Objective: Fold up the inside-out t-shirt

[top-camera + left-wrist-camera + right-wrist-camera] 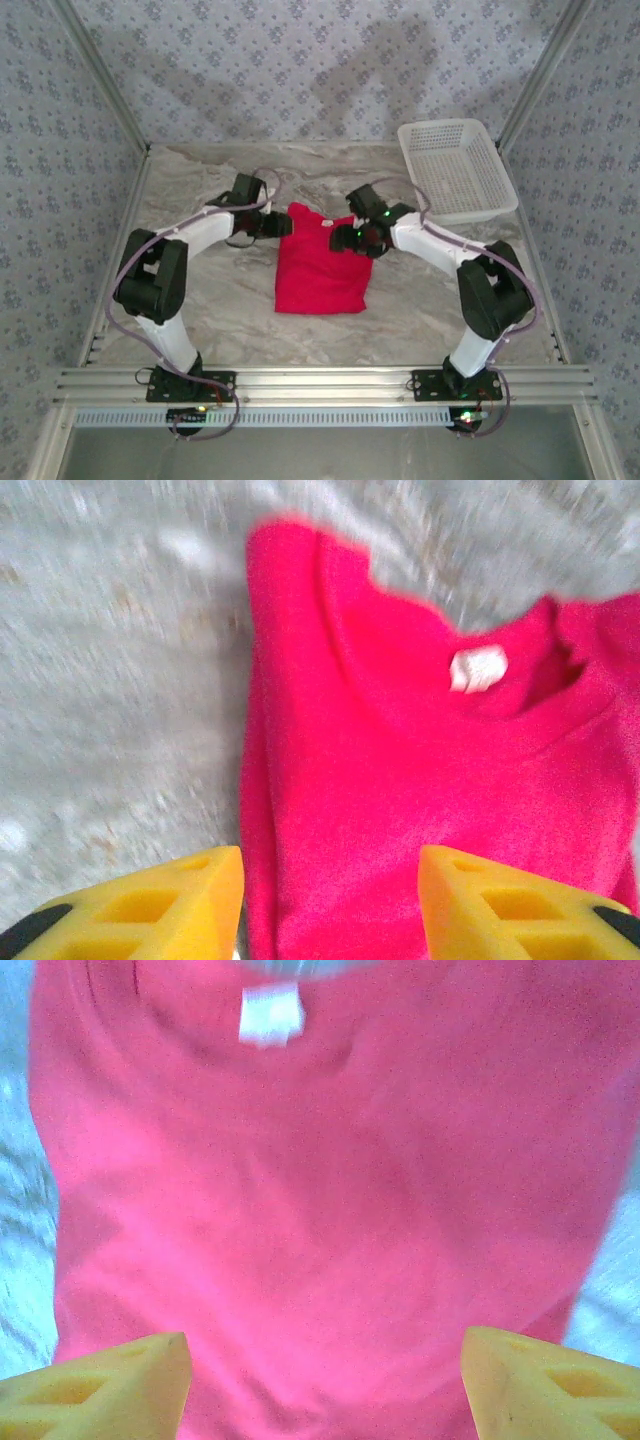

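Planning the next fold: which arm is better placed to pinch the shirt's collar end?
Left, probably: the left gripper, open, straddles the side edge of the shirt. The right gripper, also open, hangs over flat cloth.

The marble-patterned table (pixel 420 310) bears a red t-shirt (pixel 320 265) and a white basket (pixel 458 170).

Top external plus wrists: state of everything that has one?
t-shirt: lying flat, collar at the far end, neck label showing, no sleeves sticking out.
left end effector: open, over the shirt's left edge, holding nothing.
right end effector: open wide, over the shirt, holding nothing.
basket: upright at the far right, nothing seen inside.
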Tool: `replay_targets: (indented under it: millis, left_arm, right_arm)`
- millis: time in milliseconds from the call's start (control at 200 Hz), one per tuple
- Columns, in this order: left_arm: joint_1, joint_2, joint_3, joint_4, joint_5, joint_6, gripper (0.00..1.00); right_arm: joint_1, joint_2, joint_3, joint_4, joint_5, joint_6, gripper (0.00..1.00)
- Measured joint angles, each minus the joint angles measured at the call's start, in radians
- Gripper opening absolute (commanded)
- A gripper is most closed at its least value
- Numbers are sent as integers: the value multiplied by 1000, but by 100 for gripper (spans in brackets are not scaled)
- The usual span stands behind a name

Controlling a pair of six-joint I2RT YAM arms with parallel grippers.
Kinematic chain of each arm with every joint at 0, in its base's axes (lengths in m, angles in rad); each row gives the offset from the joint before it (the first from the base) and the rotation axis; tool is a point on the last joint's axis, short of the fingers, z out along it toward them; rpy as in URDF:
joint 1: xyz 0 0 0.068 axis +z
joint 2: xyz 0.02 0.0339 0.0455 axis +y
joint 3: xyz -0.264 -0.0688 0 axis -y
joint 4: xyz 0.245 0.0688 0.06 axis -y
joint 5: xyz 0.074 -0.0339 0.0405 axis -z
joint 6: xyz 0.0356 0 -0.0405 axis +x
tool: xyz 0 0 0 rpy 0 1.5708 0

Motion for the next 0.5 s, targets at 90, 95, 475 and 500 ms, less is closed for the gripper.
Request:
replay_targets:
  millis: [90,95,475,500]
  left_arm:
    - [42,0,35,0,46,6,50]
    - [44,0,36,0,47,6,50]
    - [63,82,63,-19,82,15,48]
    - [63,88,63,-19,83,15,48]
  right_arm:
    - [-62,15,24,-6,15,-38,76]
    - [-64,16,25,-6,15,-40,76]
    - [-110,277,160,-37,54,-88,76]
    - [-108,290,172,-38,53,-88,75]
